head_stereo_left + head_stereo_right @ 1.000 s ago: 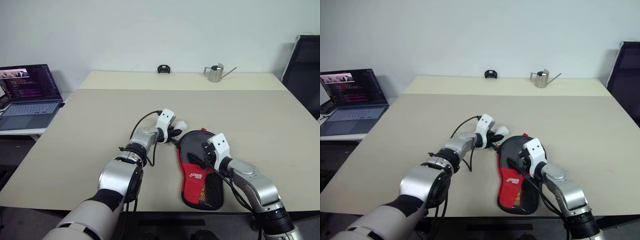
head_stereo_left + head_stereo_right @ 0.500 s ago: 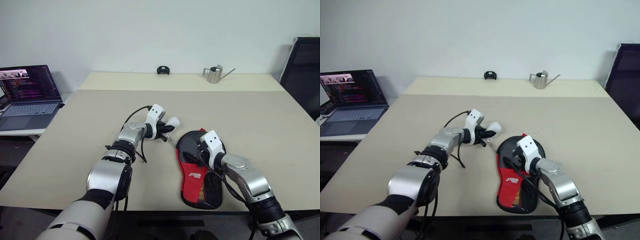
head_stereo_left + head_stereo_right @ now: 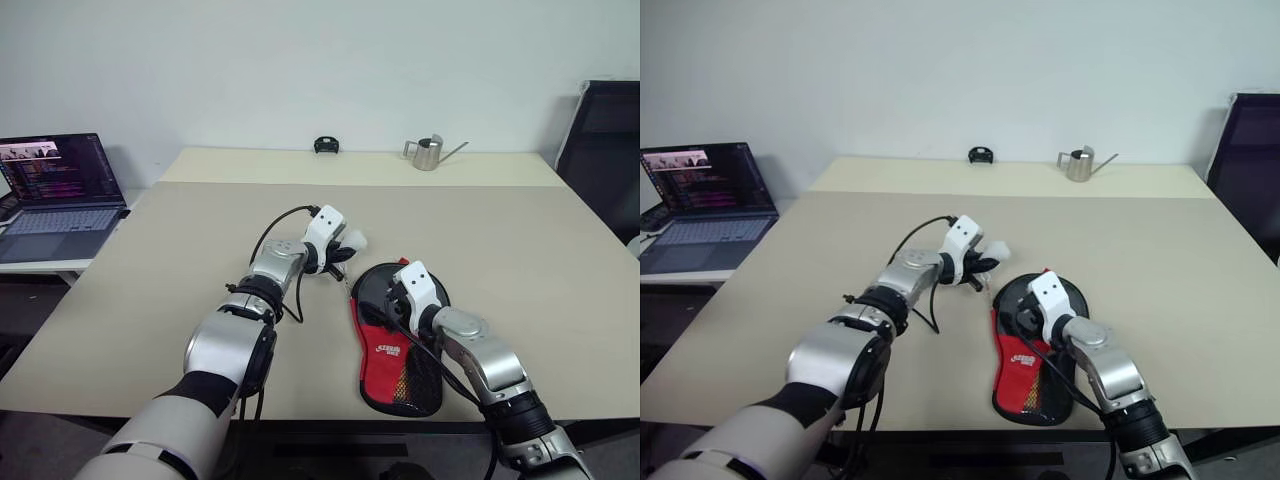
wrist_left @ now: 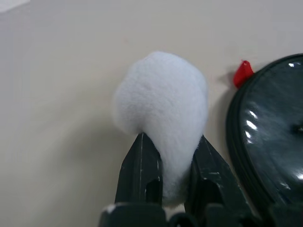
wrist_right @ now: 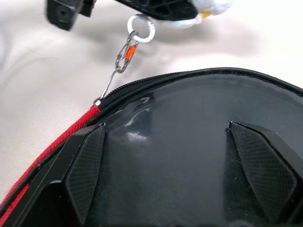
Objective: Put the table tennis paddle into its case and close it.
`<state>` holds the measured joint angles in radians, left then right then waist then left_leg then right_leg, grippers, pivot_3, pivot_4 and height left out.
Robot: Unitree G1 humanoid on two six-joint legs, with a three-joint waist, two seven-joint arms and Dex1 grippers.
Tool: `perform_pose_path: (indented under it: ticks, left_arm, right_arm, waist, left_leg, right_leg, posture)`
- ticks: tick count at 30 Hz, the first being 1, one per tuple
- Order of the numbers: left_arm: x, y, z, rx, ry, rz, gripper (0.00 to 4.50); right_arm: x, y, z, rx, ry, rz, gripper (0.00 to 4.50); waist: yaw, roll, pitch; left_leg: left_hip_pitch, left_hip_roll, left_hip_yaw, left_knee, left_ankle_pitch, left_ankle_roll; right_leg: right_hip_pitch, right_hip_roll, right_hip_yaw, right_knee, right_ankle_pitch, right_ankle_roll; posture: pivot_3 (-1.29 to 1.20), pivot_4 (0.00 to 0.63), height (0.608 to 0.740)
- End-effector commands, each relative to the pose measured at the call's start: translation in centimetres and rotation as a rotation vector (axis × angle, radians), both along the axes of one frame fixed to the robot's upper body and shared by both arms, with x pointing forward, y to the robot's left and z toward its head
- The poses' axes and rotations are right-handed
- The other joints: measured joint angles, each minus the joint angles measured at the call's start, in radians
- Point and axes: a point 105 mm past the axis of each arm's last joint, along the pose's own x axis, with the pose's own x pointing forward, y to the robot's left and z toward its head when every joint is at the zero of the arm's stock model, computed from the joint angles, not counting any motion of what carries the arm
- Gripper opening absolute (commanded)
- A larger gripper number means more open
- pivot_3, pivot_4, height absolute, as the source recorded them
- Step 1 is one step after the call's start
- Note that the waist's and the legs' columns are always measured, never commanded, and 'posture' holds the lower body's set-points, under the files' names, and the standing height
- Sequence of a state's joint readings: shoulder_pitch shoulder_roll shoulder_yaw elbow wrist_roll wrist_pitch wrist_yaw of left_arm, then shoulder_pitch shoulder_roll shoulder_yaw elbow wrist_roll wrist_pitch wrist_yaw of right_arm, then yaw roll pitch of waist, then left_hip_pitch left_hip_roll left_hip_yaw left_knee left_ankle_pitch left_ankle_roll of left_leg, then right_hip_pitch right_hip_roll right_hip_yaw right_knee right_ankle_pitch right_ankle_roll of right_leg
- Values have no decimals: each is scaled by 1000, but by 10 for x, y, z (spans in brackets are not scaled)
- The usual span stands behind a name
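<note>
Both arms reach over the table, left pinching a white fluffy charm, right spread over the case.

Left gripper (image 4: 168,163) is clamped on a white fluffy ball (image 4: 163,113) (a pom-pom joined by ring and clip (image 5: 130,47) to the zip end), arm stretched forward, pointing slightly down toward the right. Right gripper (image 5: 170,161) has its fingers (image 5: 85,165) wide apart, resting over the round black end of the case (image 3: 395,345), forearm angled inward. Case lies flat near the table (image 3: 150,260) front edge, red logo panel toward the robot. Can't tell if the paddle is inside.
</note>
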<state>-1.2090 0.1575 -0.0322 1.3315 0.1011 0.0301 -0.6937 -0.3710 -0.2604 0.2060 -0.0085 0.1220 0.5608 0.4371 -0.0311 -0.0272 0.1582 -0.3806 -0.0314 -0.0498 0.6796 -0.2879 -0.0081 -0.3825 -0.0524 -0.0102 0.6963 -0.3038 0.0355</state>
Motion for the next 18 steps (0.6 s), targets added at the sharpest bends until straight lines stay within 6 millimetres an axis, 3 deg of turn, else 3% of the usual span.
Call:
perform_pose_path:
  ticks: [1,18]
  left_arm:
    - [8,-9,30,3,-107,1,253]
    - [7,-44,28,100,-184,5,253]
  right_arm:
    - [-22,-16,-53,-63,214,-60,4500]
    - [-54,-26,-59,-59,255,-174,4500]
  waist:
    - [1,0,0]
    - [4,-1,-1]
  left_leg:
    - [0,0,0,0,0,0]
    - [0,0,-3,0,0,0]
  right_leg:
    - [0,0,0,0,0,0]
    - [4,0,-1,-4,0,0]
  posture:
    - [0,150,740]
    - [0,150,740]
